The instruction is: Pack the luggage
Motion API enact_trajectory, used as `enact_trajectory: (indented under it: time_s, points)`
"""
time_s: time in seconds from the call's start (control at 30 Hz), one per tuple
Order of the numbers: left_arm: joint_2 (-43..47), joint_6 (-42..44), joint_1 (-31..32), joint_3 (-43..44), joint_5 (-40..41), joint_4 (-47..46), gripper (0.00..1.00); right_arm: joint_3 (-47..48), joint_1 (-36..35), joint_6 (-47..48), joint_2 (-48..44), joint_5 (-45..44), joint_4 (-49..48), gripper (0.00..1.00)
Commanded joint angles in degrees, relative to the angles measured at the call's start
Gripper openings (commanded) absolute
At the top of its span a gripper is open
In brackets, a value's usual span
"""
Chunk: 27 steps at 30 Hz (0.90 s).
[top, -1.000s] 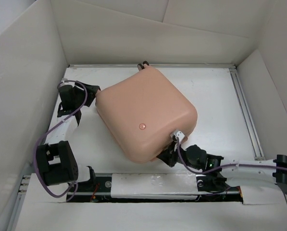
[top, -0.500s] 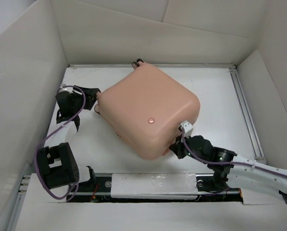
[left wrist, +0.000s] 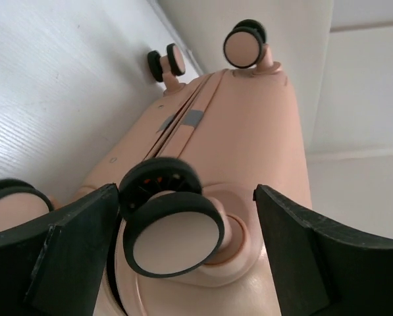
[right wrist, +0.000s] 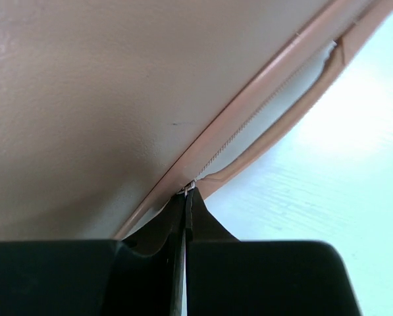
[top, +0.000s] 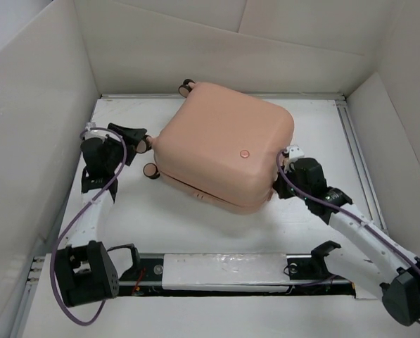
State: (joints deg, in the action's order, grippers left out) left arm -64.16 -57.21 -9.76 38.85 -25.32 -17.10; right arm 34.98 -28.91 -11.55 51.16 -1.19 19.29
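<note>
The luggage (top: 224, 144) is a pale peach-pink hard-shell suitcase lying closed and flat in the middle of the table. My left gripper (top: 141, 141) is at its left end and stands open. One pink-and-black caster wheel (left wrist: 173, 230) sits between the fingers, close to the left finger (left wrist: 78, 243). My right gripper (top: 278, 184) is at the suitcase's right side, shut on a small metal zipper pull (right wrist: 190, 189) on the seam. Beyond the pull the zipper (right wrist: 275, 105) shows as a gap between the shells. The inside of the luggage is hidden.
White cardboard walls (top: 48, 105) box in the table on the left, back and right. Other caster wheels (top: 187, 86) stick out at the suitcase's far left corner, close to the back wall. A metal rail (top: 357, 155) runs along the right side.
The suitcase has slid and turned toward the back wall. My right gripper went with it, from the near corner up to the right side, staying shut. My left gripper opened wider around the wheel.
</note>
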Motion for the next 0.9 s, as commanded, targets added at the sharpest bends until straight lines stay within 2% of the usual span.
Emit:
enact_trajectory:
  time_s: [0.0,0.13,0.17,0.2,0.23,0.27,0.3,0.33,0.5,0.53,0.6,0.67,0.7,0.77,0.8,0.87]
  points:
    - [7.6,2.7,0.3,2.5,1.1,-2.4,0.79,8.4,4.7,2.7,0.4,6.1,-16.5,0.00]
    - [13.5,3.9,0.3,3.1,2.5,-0.8,0.84,7.7,6.0,2.7,2.9,6.7,-18.9,0.00]
    - [14.6,3.9,0.3,3.6,2.5,0.0,0.78,6.8,6.0,2.7,3.5,7.3,-19.5,0.00]
    - [16.5,5.3,0.3,3.6,1.1,-1.1,0.59,5.6,6.0,2.7,3.5,8.0,-20.2,0.00]
    - [17.5,5.4,0.3,3.6,-0.5,-1.7,0.44,5.0,6.0,2.1,4.0,8.0,-21.6,0.00]
    - [18.4,5.4,1.1,3.6,-2.2,-1.7,0.33,4.5,6.0,2.1,4.0,8.7,-22.4,0.00]
    - [19.2,6.1,1.9,3.6,-4.5,-2.2,0.17,4.5,6.0,1.5,4.6,8.7,-23.0,0.00]
    - [20.9,7.1,5.5,3.6,-4.6,-1.4,0.14,3.7,6.0,1.4,4.7,9.6,-23.5,0.00]
    - [23.1,14.7,18.1,7.2,-3.7,2.4,0.14,1.9,4.6,-0.8,8.5,10.2,-28.0,0.00]
    - [22.2,16.6,20.2,8.4,-2.1,5.0,0.15,1.9,3.7,-0.8,9.0,10.2,-28.0,0.00]
    - [16.4,20.5,29.5,14.5,2.0,8.6,0.17,1.9,2.2,-0.8,10.3,8.4,-28.0,0.00]
    - [10.9,26.8,38.3,20.7,14.0,15.3,0.19,1.3,1.6,-0.8,10.3,7.1,-28.0,0.00]
    - [7.0,28.2,48.5,26.9,20.2,17.5,0.19,0.8,1.6,-0.8,10.3,7.1,-28.0,0.00]
    - [6.9,29.4,56.3,28.6,32.5,16.0,0.19,0.1,1.6,-1.4,8.0,6.3,-28.0,0.00]
    - [8.5,29.4,61.6,29.2,34.1,14.8,0.19,0.1,1.6,-1.4,7.3,6.3,-28.0,0.00]
    - [9.9,28.9,67.1,27.3,36.6,12.7,0.14,0.1,2.7,-1.4,6.8,6.3,-26.5,0.00]
